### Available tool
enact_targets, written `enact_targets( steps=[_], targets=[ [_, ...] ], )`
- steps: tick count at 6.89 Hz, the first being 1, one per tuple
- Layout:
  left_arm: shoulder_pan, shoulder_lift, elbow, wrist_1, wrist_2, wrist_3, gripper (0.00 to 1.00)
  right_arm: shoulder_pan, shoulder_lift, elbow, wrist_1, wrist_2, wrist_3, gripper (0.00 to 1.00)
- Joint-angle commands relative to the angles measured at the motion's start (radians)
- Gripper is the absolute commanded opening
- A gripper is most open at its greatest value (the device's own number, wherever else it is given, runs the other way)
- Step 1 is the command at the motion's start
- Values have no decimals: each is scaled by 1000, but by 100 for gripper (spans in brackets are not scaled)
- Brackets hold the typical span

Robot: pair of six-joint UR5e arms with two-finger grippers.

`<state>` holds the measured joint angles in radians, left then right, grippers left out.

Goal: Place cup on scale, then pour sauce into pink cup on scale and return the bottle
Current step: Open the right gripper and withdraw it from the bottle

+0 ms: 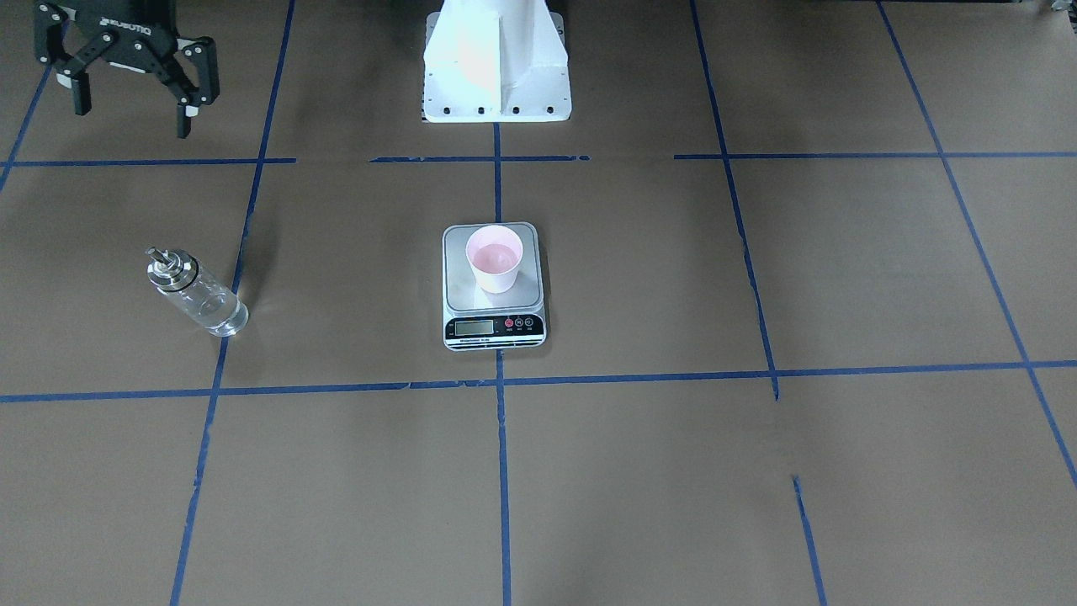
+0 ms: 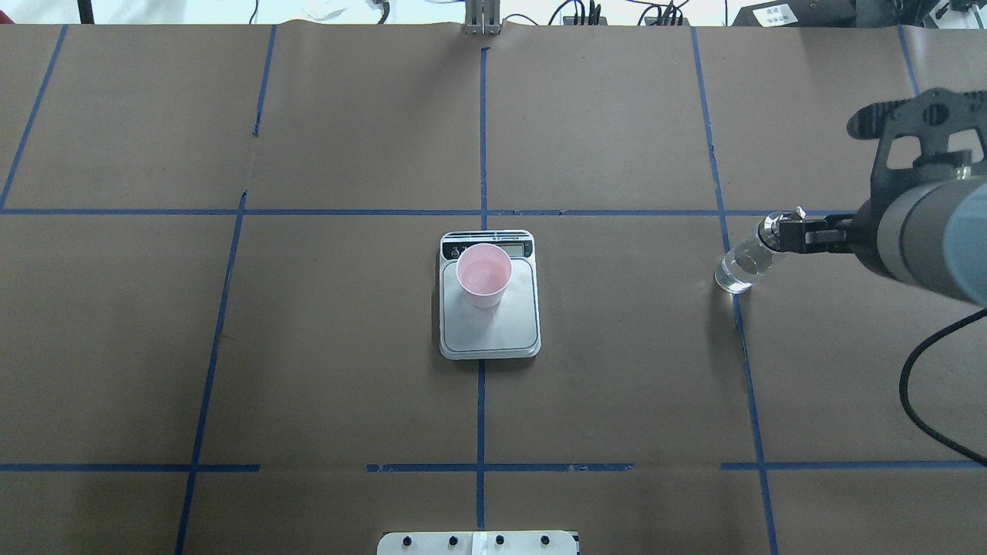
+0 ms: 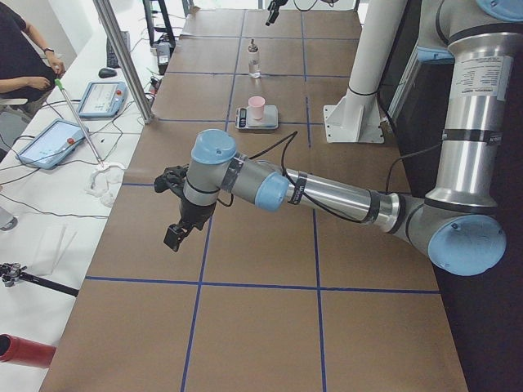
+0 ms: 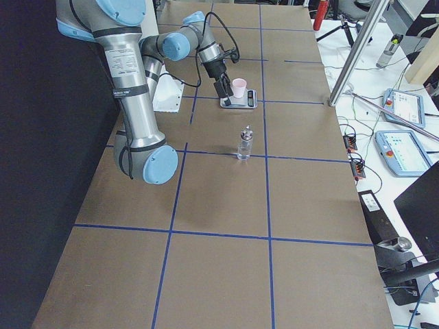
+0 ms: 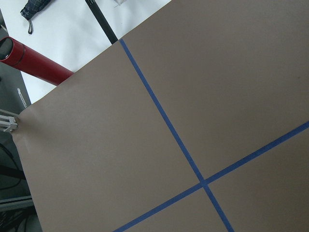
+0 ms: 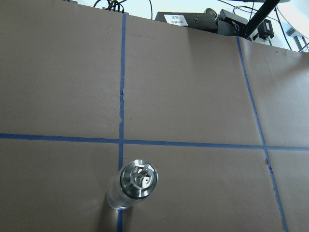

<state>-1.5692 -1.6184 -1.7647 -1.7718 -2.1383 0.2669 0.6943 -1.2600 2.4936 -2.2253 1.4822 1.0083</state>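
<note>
While the bottle [image 1: 198,295] stands upright toward the table's [image 1: 757,505] right edge, you have the right end effector [image 1: 132,114] spread wide, empty, robot-side of it.

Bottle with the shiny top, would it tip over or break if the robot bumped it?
The bottle looks tall and narrow, standing upright, so a bump up high could probably tip it. It seems to be clear glass: likely slippery and breakable. Being round, it might roll once down.
</note>
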Motion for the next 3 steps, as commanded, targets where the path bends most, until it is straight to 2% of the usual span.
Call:
enact_targets(
  steps=[1,3],
  targets=[
    [0,-2,-2,0,0,0,100,266,36,-164,97,253,-306,100],
    [0,9,-5,-5,-57,3,100,507,31,-337,167,489,-583,100]
  ],
)
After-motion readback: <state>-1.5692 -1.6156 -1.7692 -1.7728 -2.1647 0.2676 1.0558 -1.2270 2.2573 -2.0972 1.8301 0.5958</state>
